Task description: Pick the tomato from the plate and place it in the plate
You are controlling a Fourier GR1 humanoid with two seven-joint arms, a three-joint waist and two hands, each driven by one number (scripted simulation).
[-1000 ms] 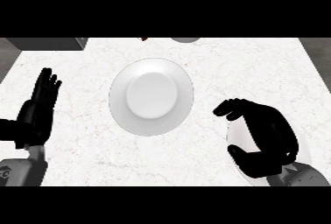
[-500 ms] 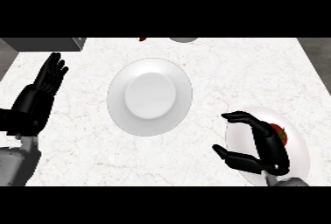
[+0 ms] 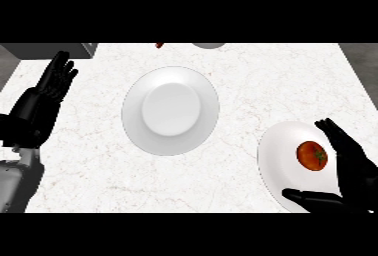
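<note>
The tomato (image 3: 311, 155) lies on the lower-right plate (image 3: 280, 155). The right hand (image 3: 347, 172) beside it has fingers spread; the left hand (image 3: 44, 97), upper left, rests with fingers straight.

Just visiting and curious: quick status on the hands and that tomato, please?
Left robot hand open, resting at counter's left. Right robot hand open beside round red tomato, not gripping. Tomato on white round plate at right. Empty white centre plate unobstructed.

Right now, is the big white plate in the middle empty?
Empty: the big white plate shows only bare white; the red tomato lies on the other plate.
</note>
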